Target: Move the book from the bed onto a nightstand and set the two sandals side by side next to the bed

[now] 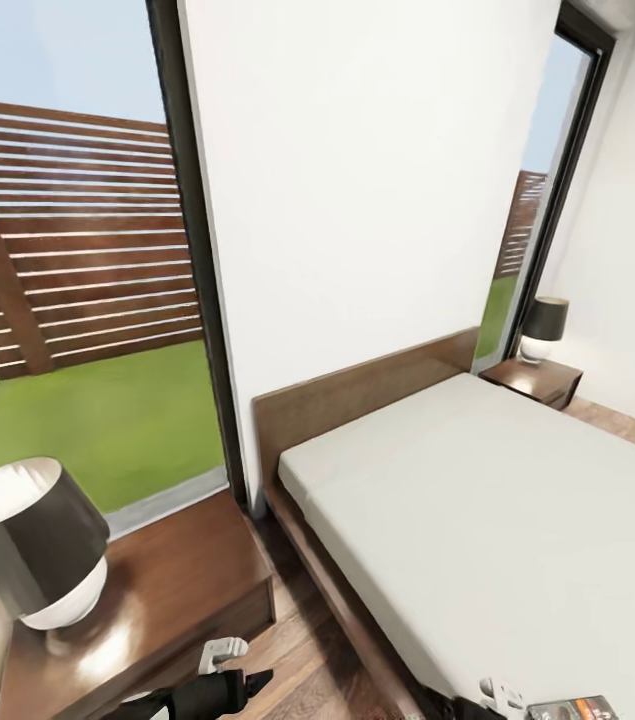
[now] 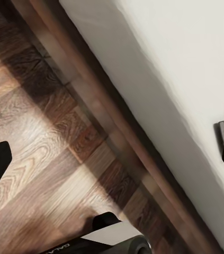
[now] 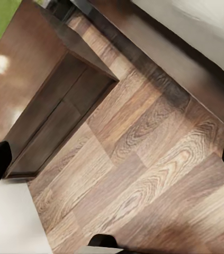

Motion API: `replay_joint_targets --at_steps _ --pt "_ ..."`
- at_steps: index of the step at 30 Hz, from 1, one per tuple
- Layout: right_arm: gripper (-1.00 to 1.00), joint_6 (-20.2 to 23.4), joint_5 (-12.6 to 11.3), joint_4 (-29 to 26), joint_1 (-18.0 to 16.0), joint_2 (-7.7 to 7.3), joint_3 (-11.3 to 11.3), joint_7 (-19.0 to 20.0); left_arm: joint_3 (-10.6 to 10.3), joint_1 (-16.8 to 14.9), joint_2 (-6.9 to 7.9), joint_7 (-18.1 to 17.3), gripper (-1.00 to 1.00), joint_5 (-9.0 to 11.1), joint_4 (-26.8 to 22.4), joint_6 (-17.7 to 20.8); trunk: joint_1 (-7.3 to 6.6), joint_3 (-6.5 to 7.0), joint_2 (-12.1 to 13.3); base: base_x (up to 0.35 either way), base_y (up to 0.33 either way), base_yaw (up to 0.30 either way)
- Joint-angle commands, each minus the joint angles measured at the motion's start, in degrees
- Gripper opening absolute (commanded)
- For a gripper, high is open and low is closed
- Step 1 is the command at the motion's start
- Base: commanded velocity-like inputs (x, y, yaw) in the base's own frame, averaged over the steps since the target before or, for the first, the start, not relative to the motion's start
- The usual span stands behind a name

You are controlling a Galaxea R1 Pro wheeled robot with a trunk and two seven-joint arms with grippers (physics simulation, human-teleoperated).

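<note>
The bed (image 1: 517, 500) has an off-white mattress and a dark wooden frame, and it takes up the right of the head view. The book (image 1: 582, 708) lies on the mattress at the near edge, dark with an orange band. One nightstand (image 1: 167, 590) stands close on the left and another nightstand (image 1: 537, 378) stands beyond the bed. My left gripper (image 2: 112, 161) is open over the floor beside the bed frame (image 2: 117, 132). My right gripper (image 3: 112, 161) is open above the floorboards between the near nightstand (image 3: 43, 90) and the bed frame (image 3: 186, 63). The two sandals are out of view.
A black-shaded lamp (image 1: 32, 545) stands on the near nightstand, and another lamp (image 1: 542, 328) on the far one. Tall windows (image 1: 77, 270) flank the white wall behind the headboard (image 1: 357, 395). A narrow strip of wood floor (image 1: 302, 650) runs between nightstand and bed. My left arm (image 1: 197, 692) crosses it.
</note>
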Motion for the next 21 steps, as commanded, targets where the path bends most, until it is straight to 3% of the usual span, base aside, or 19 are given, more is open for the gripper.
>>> replay_joint_targets --at_steps 1,21 --pt "1.00 -0.11 -0.54 0.12 -0.08 -0.03 0.28 0.17 -0.48 -0.04 0.02 -0.12 1.00 0.33 0.00 -0.22 0.04 -0.13 -0.13 0.000 0.000 -0.243" --pt "1.00 -0.11 -0.53 0.12 -0.07 -0.03 0.33 0.14 -0.49 -0.04 0.02 -0.07 1.00 0.33 0.00 -0.22 0.04 -0.13 -0.13 0.000 0.000 -0.243"
